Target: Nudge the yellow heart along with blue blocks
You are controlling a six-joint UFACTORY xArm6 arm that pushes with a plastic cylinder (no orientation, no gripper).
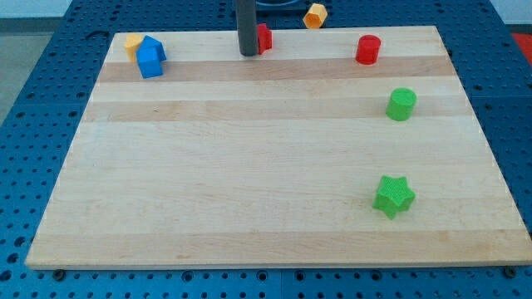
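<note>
A yellow block (132, 41), its shape hard to make out, sits at the board's top left corner, touching the blue blocks (150, 56) just to its right and below; they look like two blue pieces pressed together. My tip (248, 54) rests on the board near the top edge, well to the right of the blue blocks. It stands right against the left side of a red block (264, 37), which the rod partly hides.
A red cylinder (367, 50) stands at the top right. A green cylinder (401, 104) is at the right, a green star (392, 196) at the lower right. An orange block (314, 15) lies off the wooden board (249, 166), above its top edge.
</note>
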